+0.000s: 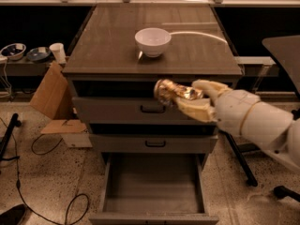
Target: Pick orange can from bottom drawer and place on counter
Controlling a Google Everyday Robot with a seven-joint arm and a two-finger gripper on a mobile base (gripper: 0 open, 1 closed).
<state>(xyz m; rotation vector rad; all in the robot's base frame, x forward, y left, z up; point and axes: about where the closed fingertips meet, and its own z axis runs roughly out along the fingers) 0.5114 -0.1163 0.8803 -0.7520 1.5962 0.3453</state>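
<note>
Orange can (174,92) clamped in gripper (186,94) fingers (197,110); hovers before the top drawer front (117,110), under the surface (108,41) edge, above open bottom drawer (154,186)

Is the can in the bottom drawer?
No, the gripper holds the can in the air, well above the open drawer.

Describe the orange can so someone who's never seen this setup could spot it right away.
Start at the grey-brown counter topping the drawer cabinet and drop below its front edge, right of centre. There the cream gripper is shut on the orange can, held sideways in the air. It is small, shiny and mottled gold, unlike the white bowl on the counter.
</note>
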